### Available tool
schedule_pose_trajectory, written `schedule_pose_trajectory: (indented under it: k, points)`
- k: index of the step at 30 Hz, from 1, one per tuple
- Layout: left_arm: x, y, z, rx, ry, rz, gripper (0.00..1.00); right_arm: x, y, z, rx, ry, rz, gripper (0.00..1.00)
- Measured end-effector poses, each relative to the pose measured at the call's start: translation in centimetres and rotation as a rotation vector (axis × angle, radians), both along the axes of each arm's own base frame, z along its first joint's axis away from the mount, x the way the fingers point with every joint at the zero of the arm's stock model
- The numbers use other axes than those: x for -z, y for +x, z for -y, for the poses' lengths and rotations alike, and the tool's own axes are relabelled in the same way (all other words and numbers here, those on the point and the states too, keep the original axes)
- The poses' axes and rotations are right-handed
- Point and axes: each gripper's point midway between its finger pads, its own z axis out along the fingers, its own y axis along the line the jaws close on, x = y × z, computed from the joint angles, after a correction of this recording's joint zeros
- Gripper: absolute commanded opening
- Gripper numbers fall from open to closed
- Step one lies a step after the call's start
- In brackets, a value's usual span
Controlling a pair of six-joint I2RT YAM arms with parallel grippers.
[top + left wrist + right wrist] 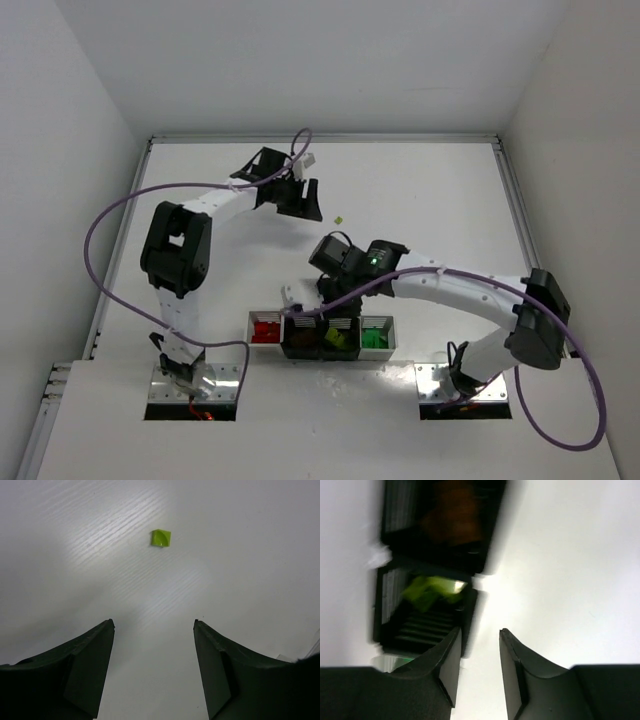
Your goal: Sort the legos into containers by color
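Observation:
One loose yellow-green lego [340,218] lies on the white table, just right of my left gripper [304,203]. In the left wrist view the lego [161,538] is ahead of the open, empty left gripper [154,625]. The four joined containers [321,352] stand at the near edge: red legos [265,330] in the left white bin, brown-orange ones [451,521] and yellow-green ones [427,591] in the black bins, green ones [375,337] in the right white bin. My right gripper [480,631] hovers by the black bins' edge, jaws apart with nothing between them.
White walls enclose the table on three sides. A purple cable [110,215] loops off the left arm and another [590,400] off the right. Two metal base plates [195,385] sit at the near edge.

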Motion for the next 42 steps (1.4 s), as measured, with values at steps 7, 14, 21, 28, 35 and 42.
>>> schedule_pose_trajectory:
  k: [7, 14, 21, 28, 35, 42]
  points:
    - [0.5, 2.9, 4.2, 0.048, 0.087, 0.077, 0.63, -6.5, 13.8, 1.7, 0.663, 0.259, 0.134, 0.40]
    - [2.0, 3.6, 7.0, 0.080, 0.194, 0.126, 0.63, -7.5, 21.9, 9.9, 1.191, 0.359, 0.088, 0.64]
    - [4.9, 4.2, 7.8, 0.092, 0.281, 0.124, 0.57, -5.4, 24.2, 15.4, 1.465, 0.381, -0.057, 0.65]
    - [6.2, 5.0, 7.1, 0.077, 0.352, 0.141, 0.46, -5.2, 24.7, 17.7, 1.552, 0.429, -0.145, 0.65]
    - [6.7, 5.1, 6.8, 0.081, 0.384, 0.154, 0.32, -4.2, 24.5, 17.8, 1.562, 0.436, -0.215, 0.65]
    - [6.7, 4.3, 8.2, 0.134, 0.401, 0.190, 0.09, -3.2, 24.2, 18.3, 1.578, 0.420, -0.248, 0.65]
